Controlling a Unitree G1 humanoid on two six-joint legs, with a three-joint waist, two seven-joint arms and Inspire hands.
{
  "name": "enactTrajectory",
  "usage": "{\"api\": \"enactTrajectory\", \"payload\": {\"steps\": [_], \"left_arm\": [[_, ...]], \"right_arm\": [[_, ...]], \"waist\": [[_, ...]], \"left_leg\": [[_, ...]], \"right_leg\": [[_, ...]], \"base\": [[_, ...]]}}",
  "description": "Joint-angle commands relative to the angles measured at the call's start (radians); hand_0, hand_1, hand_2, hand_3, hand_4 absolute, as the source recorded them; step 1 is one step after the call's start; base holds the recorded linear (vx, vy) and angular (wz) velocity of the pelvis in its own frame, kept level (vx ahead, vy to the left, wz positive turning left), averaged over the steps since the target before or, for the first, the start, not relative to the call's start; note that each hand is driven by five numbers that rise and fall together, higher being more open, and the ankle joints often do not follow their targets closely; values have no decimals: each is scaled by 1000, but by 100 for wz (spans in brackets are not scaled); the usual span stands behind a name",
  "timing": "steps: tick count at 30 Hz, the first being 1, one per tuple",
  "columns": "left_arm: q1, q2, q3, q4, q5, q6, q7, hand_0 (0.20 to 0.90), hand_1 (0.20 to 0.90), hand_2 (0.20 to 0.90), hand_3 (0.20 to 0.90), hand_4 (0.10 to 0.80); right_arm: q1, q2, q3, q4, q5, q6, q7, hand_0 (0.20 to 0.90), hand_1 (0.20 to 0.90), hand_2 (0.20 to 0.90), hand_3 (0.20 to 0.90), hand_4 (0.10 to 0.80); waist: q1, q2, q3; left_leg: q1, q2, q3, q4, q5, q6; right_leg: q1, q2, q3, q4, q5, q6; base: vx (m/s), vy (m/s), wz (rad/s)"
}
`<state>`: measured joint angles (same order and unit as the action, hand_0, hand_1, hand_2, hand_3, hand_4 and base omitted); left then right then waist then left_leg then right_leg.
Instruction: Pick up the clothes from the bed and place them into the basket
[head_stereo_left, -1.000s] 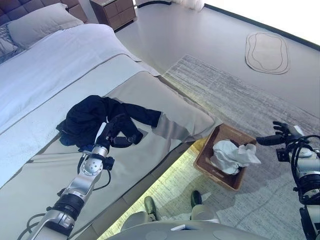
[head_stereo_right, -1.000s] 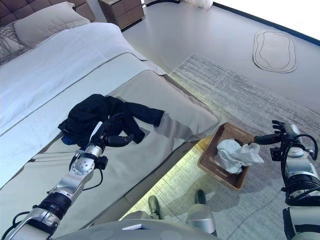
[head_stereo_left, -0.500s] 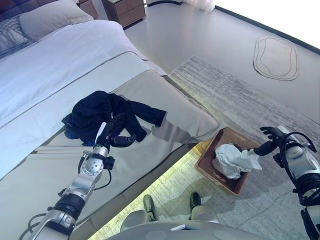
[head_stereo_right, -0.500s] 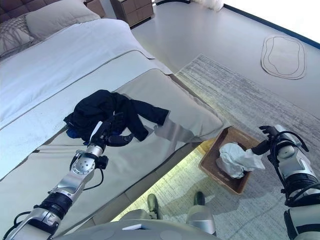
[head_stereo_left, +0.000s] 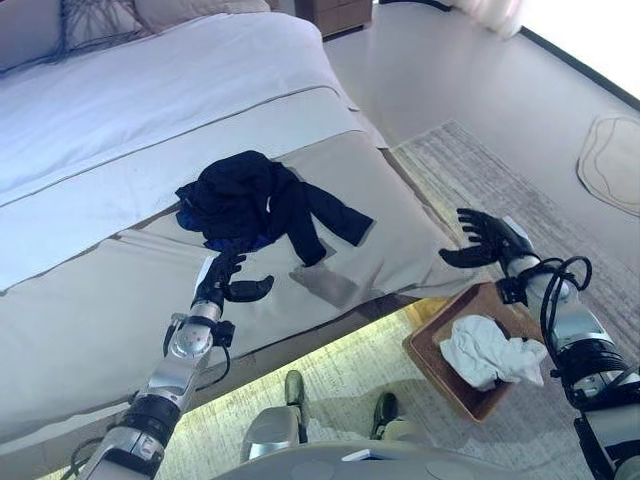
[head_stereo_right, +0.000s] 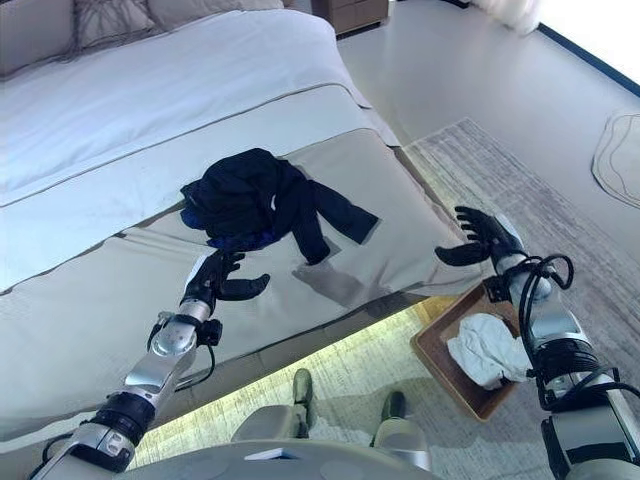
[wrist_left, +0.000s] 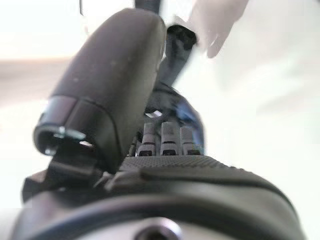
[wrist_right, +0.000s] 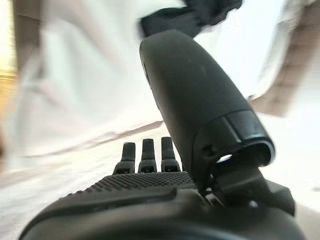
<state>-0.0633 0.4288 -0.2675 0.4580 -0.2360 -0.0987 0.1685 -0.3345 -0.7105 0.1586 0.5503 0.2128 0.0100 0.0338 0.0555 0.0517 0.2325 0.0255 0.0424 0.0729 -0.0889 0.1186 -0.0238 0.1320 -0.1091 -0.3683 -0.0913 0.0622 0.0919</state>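
One crumpled heap of dark clothes (head_stereo_left: 258, 202), black with a bit of blue fabric showing at its lower edge, lies on the bed (head_stereo_left: 120, 300), on the smooth taupe cover just below the white sheet band; a long sleeve trails from the heap toward the bed's corner. The left robot hand (head_stereo_left: 228, 283) hovers over the taupe cover just short of the heap, its dark fingers loosely spread and its thumb held out to the side, holding nothing; its wrist view shows the fingers pointing at the dark garment beyond. The right robot hand (head_stereo_left: 487, 238) is raised past the bed's corner, fingers splayed and relaxed, empty, above the pale woven rug (head_stereo_left: 470, 190). Below and beside that arm sits the basket (head_stereo_left: 430, 353), a shallow brown rectangular wicker tray on the rug by the bed's foot, with a rumpled white cloth (head_stereo_left: 488, 353) bunched inside it. A grey pillow (head_stereo_left: 95, 20) with a line pattern rests at the head of the bed.
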Motion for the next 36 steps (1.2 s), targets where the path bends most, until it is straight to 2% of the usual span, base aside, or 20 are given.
{"api": "enactTrajectory", "payload": {"steps": [1, 6, 12, 17, 20, 22, 23, 24, 27, 28, 29, 31, 34, 36], "left_arm": [[-42, 31, 73, -41, 10, -102, 46, 900, 900, 900, 900, 800], [-13, 53, 71, -79, 33, -79, 36, 900, 900, 900, 900, 800], [9, 98, 83, -122, 19, -70, 14, 900, 900, 900, 900, 800], [12, 117, 84, -153, 29, -60, -30, 900, 900, 900, 900, 800], [5, 128, 71, -145, 33, -68, -38, 900, 900, 900, 900, 800], [-2, 134, 67, -141, 36, -69, -47, 900, 900, 900, 900, 800], [-10, 137, 53, -140, 29, -68, -48, 900, 900, 900, 900, 800], [-12, 138, 47, -142, 24, -68, -47, 900, 900, 900, 900, 800], [-22, 137, 36, -147, 5, -74, -25, 900, 900, 900, 900, 800], [-35, 131, 30, -149, -11, -83, -16, 900, 900, 900, 900, 800], [-43, 129, 26, -151, -14, -88, -16, 900, 900, 900, 900, 800], [-54, 127, 21, -149, -17, -95, -31, 900, 900, 900, 900, 800], [-39, 111, 29, -144, -21, -102, -68, 900, 900, 900, 900, 800], [-22, 104, 29, -139, -24, -122, -96, 900, 900, 900, 900, 800]], "right_arm": [[-168, -2, 32, -43, -40, -125, -145, 900, 900, 900, 900, 800], [-221, 18, 45, -42, -53, -89, -224, 900, 900, 900, 900, 800], [-322, 21, 71, 12, -56, -12, -254, 900, 900, 900, 900, 800], [-375, 9, 89, 55, -71, 35, -246, 900, 900, 900, 900, 800], [-399, -10, 104, 73, -90, 61, -245, 900, 900, 900, 900, 800], [-391, -27, 106, 74, -92, 72, -259, 900, 900, 900, 900, 800], [-380, -39, 104, 76, -99, 78, -279, 900, 900, 900, 900, 800], [-373, -43, 100, 73, -104, 77, -285, 900, 900, 900, 900, 800], [-370, -44, 96, 71, -113, 70, -289, 900, 900, 900, 900, 800], [-384, -47, 98, 72, -111, 79, -296, 900, 900, 900, 900, 800], [-394, -50, 96, 72, -109, 90, -300, 900, 900, 900, 900, 800], [-411, -65, 93, 80, -84, 105, -300, 900, 900, 900, 900, 800], [-432, -105, 83, 88, -73, 113, -257, 900, 900, 900, 900, 800], [-427, -119, 87, 89, -46, 116, -272, 900, 900, 900, 900, 800]], "waist": [[25, -56, -55], [67, -55, -52], [127, -61, -42], [162, -64, -39], [173, -65, -39], [166, -64, -34], [148, -66, -27], [136, -67, -27], [113, -67, -16], [96, -75, -5], [90, -74, 1], [83, -70, 8], [91, -86, 7], [105, -79, 28]], "left_leg": [[30, -5, 73, 79, -132, -29], [30, -34, 47, 82, -148, -3], [13, -61, 33, 132, -175, 34], [-12, -67, 19, 173, -187, 48], [-21, -78, -3, 174, -186, 63], [-19, -86, -37, 176, -190, 72], [-8, -92, -76, 179, -197, 73], [-7, -94, -92, 179, -196, 72], [6, -92, -118, 180, -211, 67], [13, -104, -137, 175, -229, 67], [13, -105, -150, 175, -236, 68], [-2, -107, -176, 187, -238, 69], [-41, -95, -179, 301, -244, 27], [-138, -91, -189, 427, -150, -4]], "right_leg": [[-26, 3, 47, 78, -91, -49], [-26, -24, 40, 98, -85, -33], [-38, -84, 26, 148, -77, 0], [-39, -116, 15, 207, -78, 0], [-61, -129, 23, 314, -65, 1], [-103, -118, 59, 404, -49, 1], [-128, -89, 108, 391, -53, -3], [-142, -79, 127, 358, -47, -4], [-171, -72, 170, 274, -34, 1], [-218, -64, 207, 201, 12, 19], [-234, -55, 225, 187, 21, 21], [-246, -36, 258, 196, 2, 15], [-210, -30, 213, 204, -44, -23], [-173, -16, 196, 209, -75, -52]], "base": [[153, 211, 21], [140, 186, 22], [144, 187, 5], [133, 152, 8], [121, 116, 19], [154, 9, 37], [205, -89, 43], [208, -138, 62], [118, -171, 68], [70, -251, 47], [49, -261, 47], [-20, -266, 74], [44, -267, 117], [53, -116, 63]]}}
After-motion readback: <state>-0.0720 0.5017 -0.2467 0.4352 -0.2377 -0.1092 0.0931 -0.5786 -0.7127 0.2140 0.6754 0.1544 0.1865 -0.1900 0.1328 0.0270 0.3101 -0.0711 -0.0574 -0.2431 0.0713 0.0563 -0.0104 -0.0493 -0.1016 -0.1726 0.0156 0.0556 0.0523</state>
